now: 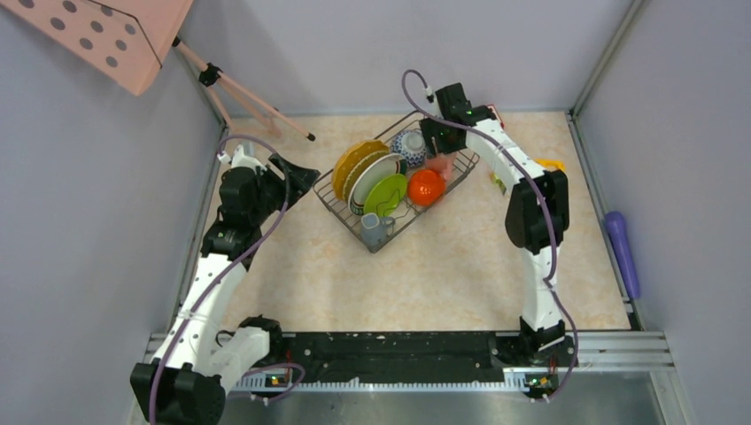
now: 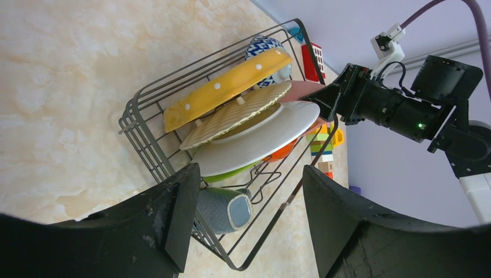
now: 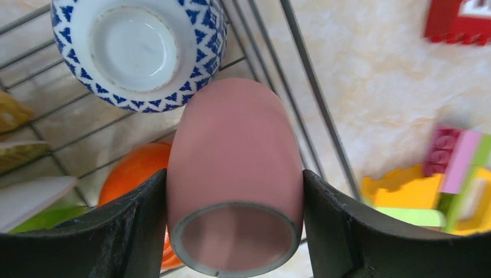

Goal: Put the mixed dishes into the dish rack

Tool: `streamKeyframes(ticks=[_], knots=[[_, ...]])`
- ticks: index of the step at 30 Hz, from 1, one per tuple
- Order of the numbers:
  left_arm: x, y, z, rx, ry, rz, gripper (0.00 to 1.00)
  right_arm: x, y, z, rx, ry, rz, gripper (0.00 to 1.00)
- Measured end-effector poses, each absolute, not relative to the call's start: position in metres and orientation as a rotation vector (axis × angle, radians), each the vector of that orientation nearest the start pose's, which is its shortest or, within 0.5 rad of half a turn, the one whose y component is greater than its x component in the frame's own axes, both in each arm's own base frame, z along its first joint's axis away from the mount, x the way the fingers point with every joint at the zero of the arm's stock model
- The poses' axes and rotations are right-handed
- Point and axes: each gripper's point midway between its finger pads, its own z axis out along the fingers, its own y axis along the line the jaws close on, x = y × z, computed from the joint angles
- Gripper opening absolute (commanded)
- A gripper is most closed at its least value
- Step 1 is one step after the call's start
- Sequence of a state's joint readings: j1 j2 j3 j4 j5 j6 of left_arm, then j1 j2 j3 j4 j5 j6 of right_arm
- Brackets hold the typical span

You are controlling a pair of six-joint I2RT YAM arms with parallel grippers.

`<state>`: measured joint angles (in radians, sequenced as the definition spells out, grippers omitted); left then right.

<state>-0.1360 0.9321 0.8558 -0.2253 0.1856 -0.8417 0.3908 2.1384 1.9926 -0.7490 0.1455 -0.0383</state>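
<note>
The dish rack [image 1: 329,200] stands mid-table and holds two yellow scalloped plates [image 1: 354,161], a white green-rimmed plate [image 1: 376,175], a lime green plate [image 1: 387,193], an orange-red bowl [image 1: 426,187], a patterned bowl [image 1: 409,143] and a grey mug [image 1: 374,228]. My right gripper [image 3: 233,179] is shut on the pink mug [image 3: 234,139]. It holds the mug over the rack's far right side, between the patterned bowl [image 3: 136,49] and the orange-red bowl [image 3: 136,174]. My left gripper [image 2: 249,174] is open and empty, just left of the rack near the yellow plates.
Coloured toy blocks [image 3: 446,185] and a red block [image 3: 460,20] lie on the table right of the rack. A purple cylinder [image 1: 623,248] lies by the right wall. A tripod [image 1: 248,97] with a pink perforated board [image 1: 106,35] stands at the back left.
</note>
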Motion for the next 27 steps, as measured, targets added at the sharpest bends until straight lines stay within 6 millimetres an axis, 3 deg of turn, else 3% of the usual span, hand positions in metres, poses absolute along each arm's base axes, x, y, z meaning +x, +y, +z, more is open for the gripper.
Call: streamKeyframes(ticks=[8,10,13,14,16,19,27], knots=[[0.321,-0.108,0.269,-0.549,1.877,-0.835,0.70,0.512,0.176,0.120,-0.131,2.540,0.027,0.00],[0.321,-0.108,0.269,-0.549,1.877,-0.835,0.70,0.513,0.176,0.120,-0.085,2.550,0.022,0.14],[0.321,-0.108,0.269,-0.549,1.877,-0.835,0.70,0.509,0.174,0.120,-0.046,2.570,0.013,0.67],[0.321,-0.108,0.269,-0.549,1.877,-0.835,0.70,0.508,0.173,0.120,-0.039,2.573,0.010,0.73],[0.321,-0.108,0.269,-0.549,1.877,-0.835,0.70,0.507,0.172,0.119,-0.027,2.580,0.005,0.78],[0.321,-0.108,0.269,-0.549,1.877,-0.835,0.70,0.505,0.170,0.118,-0.017,2.588,-0.003,0.97],[0.321,-0.107,0.269,-0.549,1.877,-0.835,0.70,0.514,0.170,0.141,-0.001,2.530,0.013,0.99]])
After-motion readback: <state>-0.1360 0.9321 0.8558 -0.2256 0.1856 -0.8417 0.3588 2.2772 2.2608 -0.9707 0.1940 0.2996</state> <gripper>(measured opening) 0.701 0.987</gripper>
